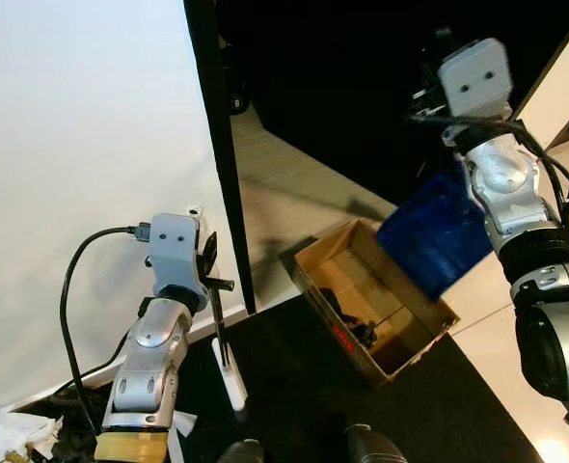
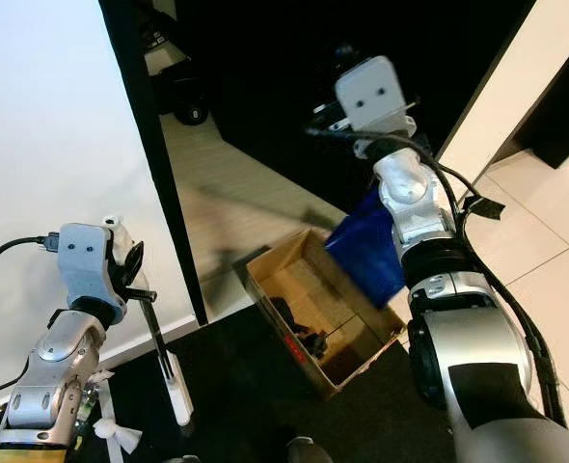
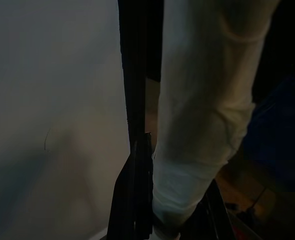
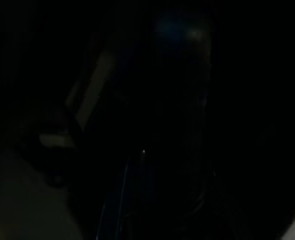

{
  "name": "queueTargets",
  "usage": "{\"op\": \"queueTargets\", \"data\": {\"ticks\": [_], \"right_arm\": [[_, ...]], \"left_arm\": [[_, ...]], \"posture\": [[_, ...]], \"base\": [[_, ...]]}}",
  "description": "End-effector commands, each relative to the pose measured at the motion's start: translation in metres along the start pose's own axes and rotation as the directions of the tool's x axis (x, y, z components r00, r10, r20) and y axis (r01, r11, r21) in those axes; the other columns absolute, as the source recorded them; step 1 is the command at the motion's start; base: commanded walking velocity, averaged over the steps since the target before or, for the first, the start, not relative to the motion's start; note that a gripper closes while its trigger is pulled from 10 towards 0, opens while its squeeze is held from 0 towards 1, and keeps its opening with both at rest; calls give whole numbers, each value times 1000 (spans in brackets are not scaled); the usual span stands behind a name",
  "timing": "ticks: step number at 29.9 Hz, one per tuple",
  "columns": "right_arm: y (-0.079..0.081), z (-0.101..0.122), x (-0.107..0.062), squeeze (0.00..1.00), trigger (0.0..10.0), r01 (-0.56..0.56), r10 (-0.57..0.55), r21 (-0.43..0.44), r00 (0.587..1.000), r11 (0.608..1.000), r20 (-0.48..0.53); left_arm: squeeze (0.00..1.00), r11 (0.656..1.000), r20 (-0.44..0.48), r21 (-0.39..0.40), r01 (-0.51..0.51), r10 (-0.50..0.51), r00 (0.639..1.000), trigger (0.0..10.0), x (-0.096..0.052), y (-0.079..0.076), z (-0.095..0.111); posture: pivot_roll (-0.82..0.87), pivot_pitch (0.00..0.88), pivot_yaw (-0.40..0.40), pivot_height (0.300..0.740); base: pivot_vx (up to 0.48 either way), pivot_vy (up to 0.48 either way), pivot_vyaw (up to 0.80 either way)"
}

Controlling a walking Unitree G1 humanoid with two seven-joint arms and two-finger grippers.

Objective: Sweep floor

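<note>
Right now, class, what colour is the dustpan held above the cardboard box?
The dustpan is dark blue, seen best in the left eye view, tilted over the brown cardboard box.

Both arms (image 1: 154, 371) — silver, rounded metal shells, glossy, segmented at black joint rings. Each wrist capped by a pale grey boxy camera housing (image 1: 176, 249) with two small dark screw holes on its face. Black cable (image 1: 72, 289) plugs into the left housing's side and loops away from it. Right arm (image 2: 415, 207) carries black cables along its shell — upper segment dark, bulkier. Tan tape band (image 1: 130, 447) wraps the left forearm.
</note>
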State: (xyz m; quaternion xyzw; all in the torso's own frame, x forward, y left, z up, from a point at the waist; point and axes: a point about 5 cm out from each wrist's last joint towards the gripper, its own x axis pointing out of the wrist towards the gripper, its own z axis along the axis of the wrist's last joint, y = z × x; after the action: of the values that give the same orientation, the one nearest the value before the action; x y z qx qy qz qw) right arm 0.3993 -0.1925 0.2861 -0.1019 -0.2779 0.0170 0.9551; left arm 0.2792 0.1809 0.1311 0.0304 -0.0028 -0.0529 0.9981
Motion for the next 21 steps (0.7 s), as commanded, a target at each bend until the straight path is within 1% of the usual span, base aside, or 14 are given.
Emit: {"op": "queueTargets", "data": {"ticks": [1,3,5,6,9,10,11,14,16,17,18,19,20,21], "right_arm": [[-12,9,4,0,10000,92,-97,156,995,984,23],[-16,10,3,0,10000,126,-134,234,991,964,19],[-18,12,2,0,10000,137,-148,283,989,949,18],[-18,12,2,0,10000,137,-148,283,989,949,18],[-18,11,0,0,10000,142,-150,339,989,930,-1],[-9,5,-9,0,10000,131,-134,383,991,914,-18],[-5,2,-13,0,10000,127,-127,393,992,911,-25],[-1,-1,-17,0,10000,126,-120,412,992,902,-40],[16,-11,-28,0,10000,118,-90,470,993,874,-83],[16,-11,-28,0,10000,118,-90,470,993,874,-83],[34,-20,-40,0,10000,115,-53,537,990,836,-129],[40,-23,-44,0,10000,115,-40,561,989,820,-144],[40,-23,-44,0,10000,115,-40,561,989,820,-144],[46,-25,-48,0,10000,118,-26,575,986,810,-165]], "left_arm": [[0,1000,6,-12,4,-4,1000,10000,-2,-3,1],[0,1000,3,-11,6,-6,1000,10000,-2,-3,1],[0,1000,2,-10,8,-8,1000,10000,-2,-3,0],[0,1000,2,-10,8,-8,1000,10000,-2,-3,0],[0,1000,-2,-4,6,-6,1000,10000,-2,-1,0],[0,1000,-20,17,-26,27,999,10000,-3,7,-2],[0,999,-27,24,-42,43,999,10000,-4,10,-3],[0,998,-34,30,-59,60,998,10000,-5,14,-4],[0,994,-68,51,-98,102,992,10000,-12,26,-10],[0,994,-68,51,-98,102,992,10000,-12,26,-10],[0,991,-94,62,-121,126,988,10000,-18,32,-14],[0,990,-100,66,-123,129,987,10000,-20,33,-15],[0,990,-100,66,-123,129,987,10000,-20,33,-15],[0,990,-104,63,-127,133,986,10000,-22,33,-16]], "posture": [[222,140,-42,740],[220,142,-40,740],[217,142,-37,740],[217,142,-37,740],[214,141,-37,740],[215,140,-38,740],[215,140,-38,740],[218,140,-37,740],[222,140,-31,740],[222,140,-31,740],[231,142,-33,740],[234,142,-33,740],[234,142,-33,740],[238,141,-33,740]], "base": [[0,0,0],[0,0,0],[0,0,0],[0,0,0],[0,0,0],[0,0,0],[0,0,0],[0,0,0],[0,0,0],[0,0,0],[0,0,0],[0,0,0],[0,0,0],[0,0,0]]}}
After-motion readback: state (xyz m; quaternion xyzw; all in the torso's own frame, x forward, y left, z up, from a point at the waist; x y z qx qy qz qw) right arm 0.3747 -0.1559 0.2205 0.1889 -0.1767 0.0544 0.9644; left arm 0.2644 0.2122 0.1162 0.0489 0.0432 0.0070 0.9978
